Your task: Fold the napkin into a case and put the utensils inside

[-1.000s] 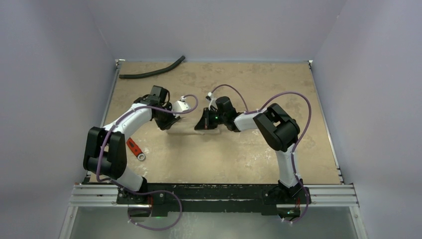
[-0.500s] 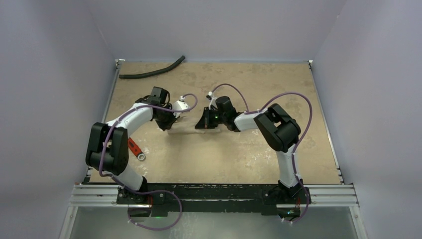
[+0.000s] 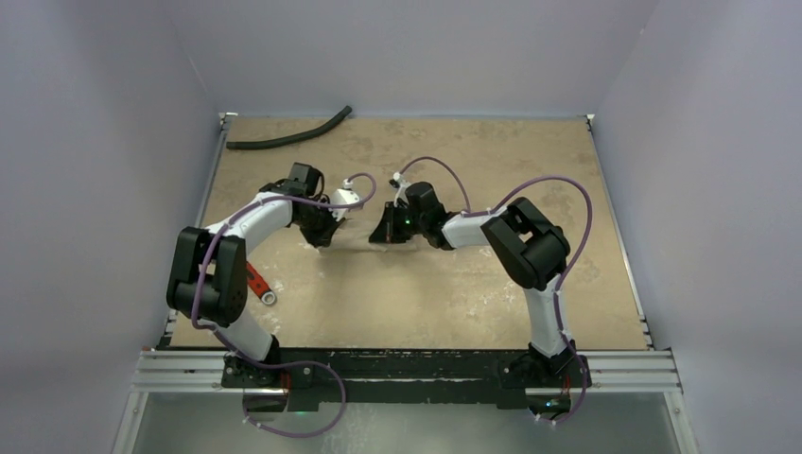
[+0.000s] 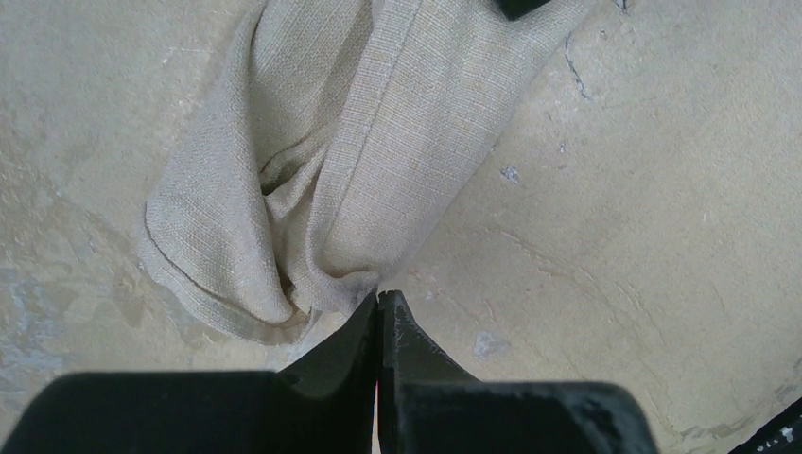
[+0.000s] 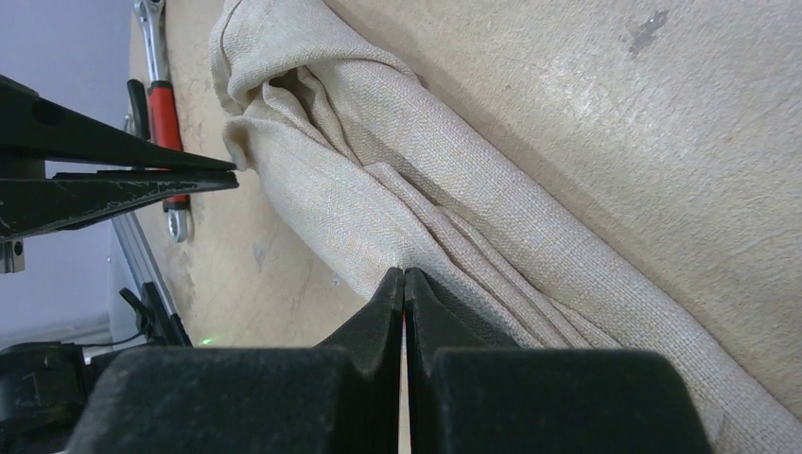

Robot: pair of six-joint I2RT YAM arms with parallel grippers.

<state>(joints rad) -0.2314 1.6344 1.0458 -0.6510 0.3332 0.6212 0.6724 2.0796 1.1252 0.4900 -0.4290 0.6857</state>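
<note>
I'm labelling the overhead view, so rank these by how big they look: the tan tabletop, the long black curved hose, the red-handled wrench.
1. tan tabletop
2. long black curved hose
3. red-handled wrench, clearly smallest, though the left arm hides part of it

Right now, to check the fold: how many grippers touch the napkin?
2. The left gripper is shut on one end of the napkin; the right gripper is shut on its long folded edge.

White arms [image 3: 253, 219], black joints [image 3: 526, 244], purple cables [image 3: 558, 176]; black wedge-fingered left hand [image 4: 379, 298], right hand [image 5: 404, 274].
</note>
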